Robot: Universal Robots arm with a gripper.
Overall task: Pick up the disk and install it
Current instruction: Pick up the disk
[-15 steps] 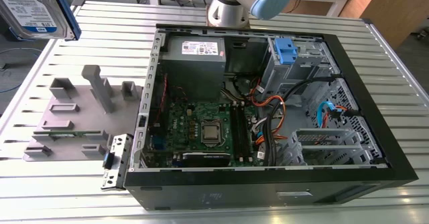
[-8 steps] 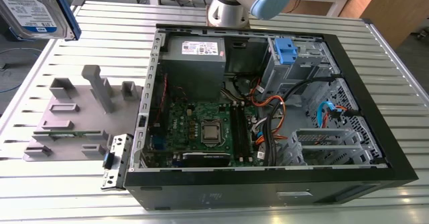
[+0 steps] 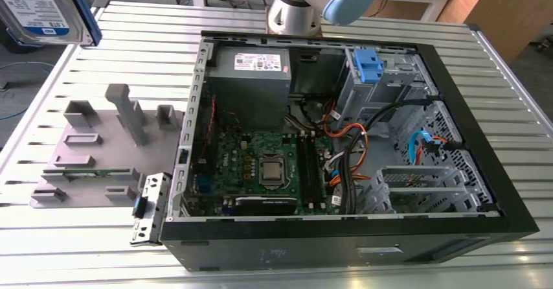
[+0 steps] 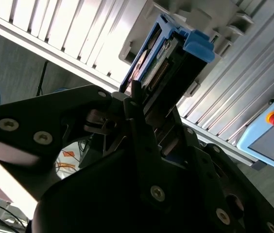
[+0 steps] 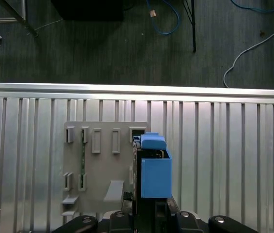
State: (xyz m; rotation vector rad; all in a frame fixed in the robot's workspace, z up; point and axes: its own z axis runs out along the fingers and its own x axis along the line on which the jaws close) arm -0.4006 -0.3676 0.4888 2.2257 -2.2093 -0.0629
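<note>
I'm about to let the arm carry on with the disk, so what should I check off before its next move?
1. Gripper shut on disk: ok.
2. Disk off the fixture: ok, it is held high in the exterior view.
3. Case open: ok, inside exposed.
4. Bay free: cannot tell; a blue clip sits there.
5. Path into bay free of wiring: cannot tell; a black cable crosses beside it.

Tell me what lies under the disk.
In the first wrist view, the disk hangs over the edge of a grey slotted fixture on the slatted metal table. Whatever lies directly beneath it is covered.
</note>
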